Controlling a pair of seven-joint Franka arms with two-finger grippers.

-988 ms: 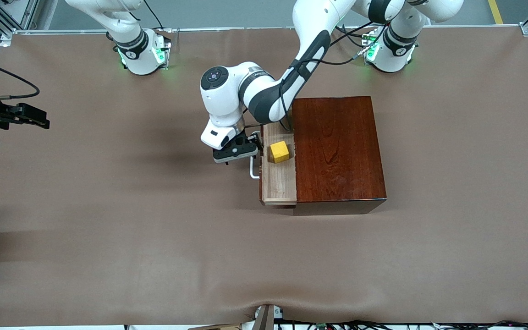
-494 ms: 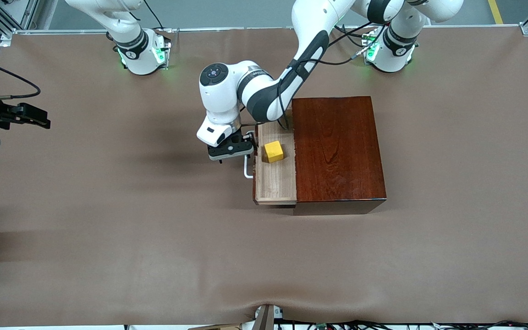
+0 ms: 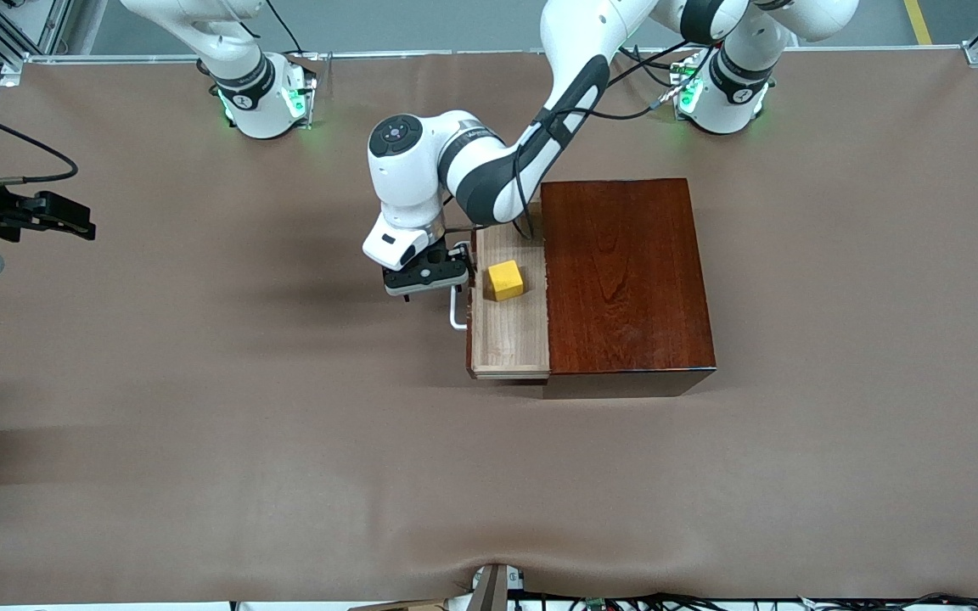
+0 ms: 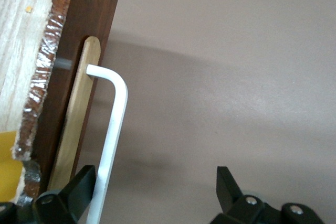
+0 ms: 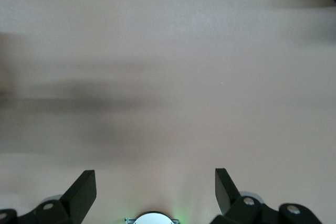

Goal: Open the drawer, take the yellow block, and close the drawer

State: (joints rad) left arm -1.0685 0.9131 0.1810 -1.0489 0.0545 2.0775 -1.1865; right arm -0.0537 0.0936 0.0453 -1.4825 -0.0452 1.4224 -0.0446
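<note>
Resting in the pulled-out pale-wood drawer [image 3: 508,339], small rigid yellow cube [image 3: 506,280] looks light; pinch its flat sides. Left gripper [image 3: 427,276] spread at white bar handle [image 4: 111,140]; right gripper [image 5: 155,190] spread, waiting.

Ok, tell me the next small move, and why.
Probably lift the left hand off the handle and over the yellow block: the drawer looks open far enough, the block lies uncovered, and that hand is open.

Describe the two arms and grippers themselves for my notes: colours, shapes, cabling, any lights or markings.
Both arms are glossy white with rounded links and dark grey-black joint bands. Green lights glow at each base. The left arm's wrist has a round dark cap with a small button cluster, and black cables run along its forearm. The left gripper is black, with two wedge-shaped black fingers. The right gripper is black too, trailing a thin black cable.
</note>
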